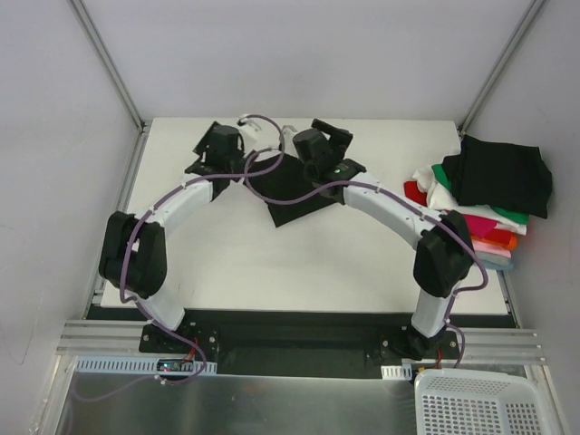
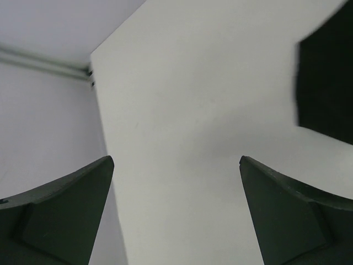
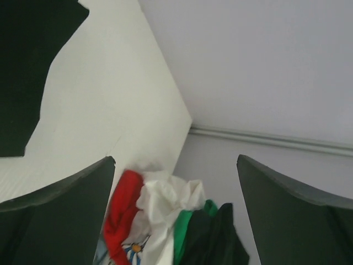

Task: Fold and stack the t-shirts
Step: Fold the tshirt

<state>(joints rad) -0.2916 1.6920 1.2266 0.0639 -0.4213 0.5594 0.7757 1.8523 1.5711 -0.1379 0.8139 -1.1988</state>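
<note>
Black t-shirt point(image 1: 292, 201): on desk point(image 1: 272, 263), between the arms.
Stack point(image 1: 489, 195): right edge, black on top.
Left fingers point(image 2: 71, 199): apart, empty.
Right fingers point(image 3: 66, 193): apart, empty.

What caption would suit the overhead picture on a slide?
Left gripper and right gripper, both open, hover by a black t-shirt, beside a colourful shirt pile.

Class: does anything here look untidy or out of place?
Yes: the multicoloured pile of cloth t-shirts at the table's right edge is ragged, white and red layers bunching out crumpled beneath the black one.
</note>
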